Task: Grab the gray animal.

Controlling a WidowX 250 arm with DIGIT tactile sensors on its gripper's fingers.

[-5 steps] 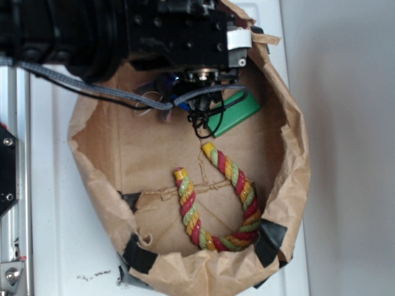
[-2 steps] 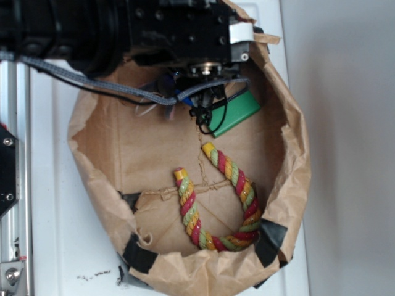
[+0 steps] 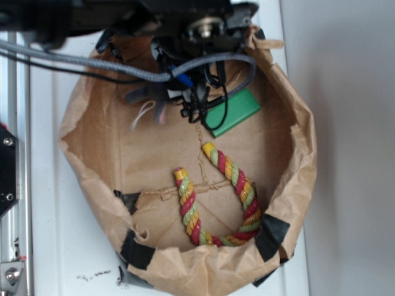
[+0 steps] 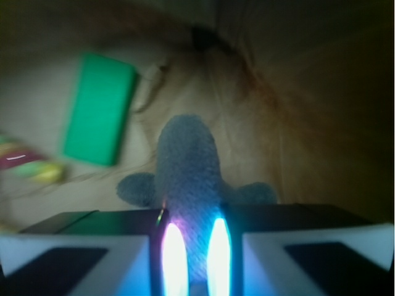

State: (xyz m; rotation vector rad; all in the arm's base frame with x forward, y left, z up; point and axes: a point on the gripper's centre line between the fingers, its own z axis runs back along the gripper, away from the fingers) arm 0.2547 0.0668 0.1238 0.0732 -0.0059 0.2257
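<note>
Your claw [image 4: 191,259] is closed on the gray animal [image 4: 188,179]: in the wrist view the toy's fuzzy gray body runs down into the narrow gap between the two fingers [image 4: 80,246], with both inner faces pressed against it and a bright bluish glow along each side. Two rounded gray limbs stick out left and right just above the fingers, and the toy's rounded end points away from the camera toward the far wall of the paper bag [image 4: 308,92]. From the exterior view you see much less of the toy, since the black arm [image 3: 203,24] and its loops of cable [image 3: 123,68] cover it; only gray and pale scraps with a thin white string [image 3: 141,116] show beneath the arm, near the upper left of the bag's floor. Whether the toy touches the floor or hangs clear of it cannot be told. The green block [image 3: 233,111] lies flat just beside the claw, to the right in the exterior view and up and to the left in the wrist view, apart from the toy. The red, yellow and green rope [image 3: 216,197] curls in a U shape nearer the front of the bag, well apart from the claw. The bag, its torn rim patched with black tape [image 3: 271,237], sits on the white desk [image 3: 55,246].
</note>
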